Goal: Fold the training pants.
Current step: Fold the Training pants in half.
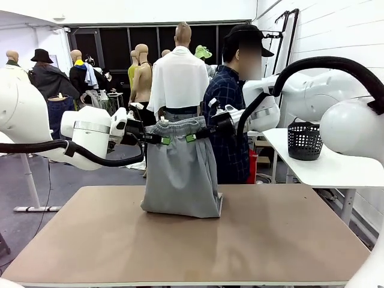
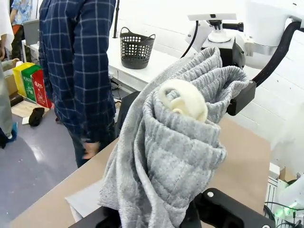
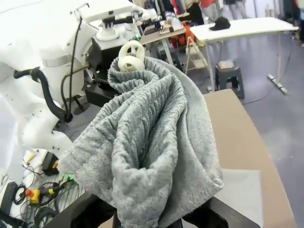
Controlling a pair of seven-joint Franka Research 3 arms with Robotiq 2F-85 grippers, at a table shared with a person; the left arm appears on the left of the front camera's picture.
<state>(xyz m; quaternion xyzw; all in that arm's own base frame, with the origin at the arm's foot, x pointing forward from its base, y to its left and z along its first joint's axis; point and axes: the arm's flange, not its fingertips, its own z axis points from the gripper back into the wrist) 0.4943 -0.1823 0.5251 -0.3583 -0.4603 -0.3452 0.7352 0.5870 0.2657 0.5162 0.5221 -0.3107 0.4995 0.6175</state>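
The light grey training pants [image 1: 180, 171] hang by their gathered waistband above the brown table [image 1: 180, 246], their lower end bunched on the tabletop. My left gripper [image 1: 161, 140] is shut on the waistband's left end, my right gripper [image 1: 193, 137] on its right end. In the left wrist view the ribbed waistband [image 2: 175, 142] with a white drawcord [image 2: 183, 99] bulges out of my fingers, and the right arm's gripper [image 2: 240, 97] holds its far end. The right wrist view shows the same bunched fabric [image 3: 152, 137] and cord [image 3: 131, 54] rising from between my fingers.
A person in a dark checked shirt [image 1: 231, 120] stands at the table's far side, behind the pants. A white side table [image 1: 324, 165] at the right carries a black basket [image 1: 305, 139]. The near half of the brown table lies bare.
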